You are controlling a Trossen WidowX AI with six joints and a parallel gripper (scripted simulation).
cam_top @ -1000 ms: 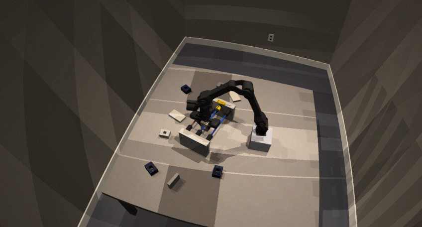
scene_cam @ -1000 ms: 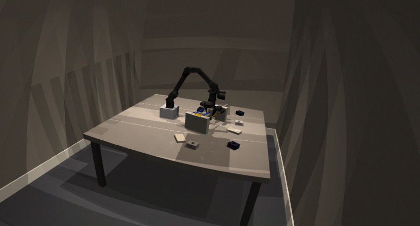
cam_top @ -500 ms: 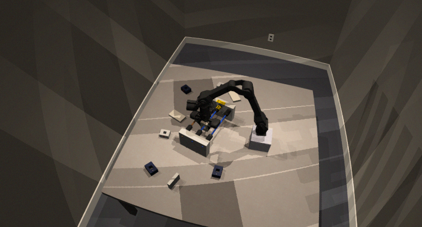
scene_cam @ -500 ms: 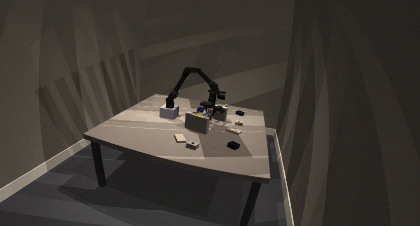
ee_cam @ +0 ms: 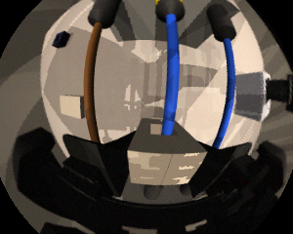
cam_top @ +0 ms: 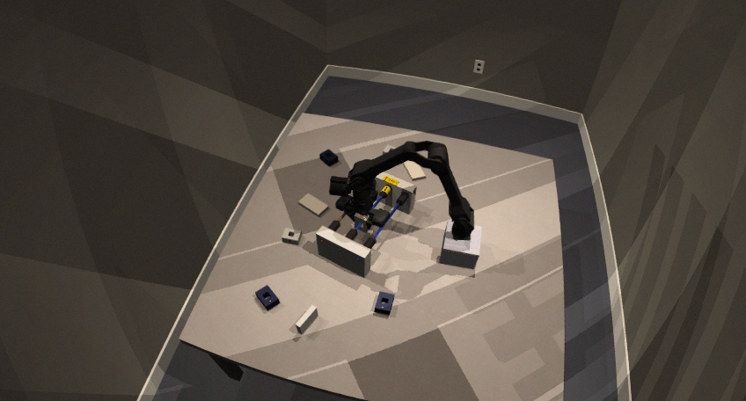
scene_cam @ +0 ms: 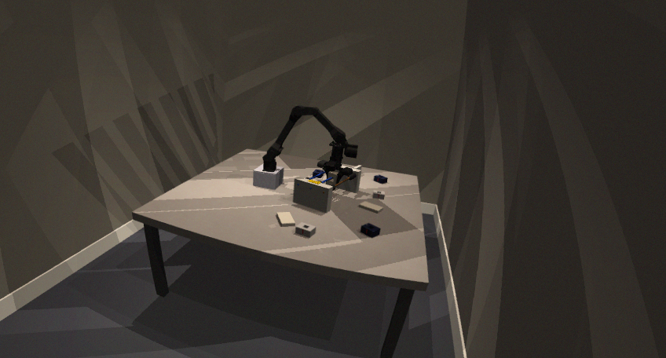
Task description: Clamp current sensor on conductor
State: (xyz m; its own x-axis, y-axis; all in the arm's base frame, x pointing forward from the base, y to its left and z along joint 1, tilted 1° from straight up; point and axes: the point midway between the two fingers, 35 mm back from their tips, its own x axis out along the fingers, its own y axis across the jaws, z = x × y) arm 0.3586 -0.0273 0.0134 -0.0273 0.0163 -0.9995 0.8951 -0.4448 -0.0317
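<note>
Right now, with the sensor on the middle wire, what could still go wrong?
1. The gripper holds the sensor on the middle blue wire, but a latch isn't visible; letting go early may leave it open.
2. The brown wire and the other blue wire run close by; a finger could snag one.
3. The arrow is unreadable, so its direction is unconfirmed.

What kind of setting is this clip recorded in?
Probably a bare test room set up as a wiring bench. One table stands in a dim, walled corner with a wall outlet. On it are an arm and a fixture of three conductors strung between two grey blocks.
</note>
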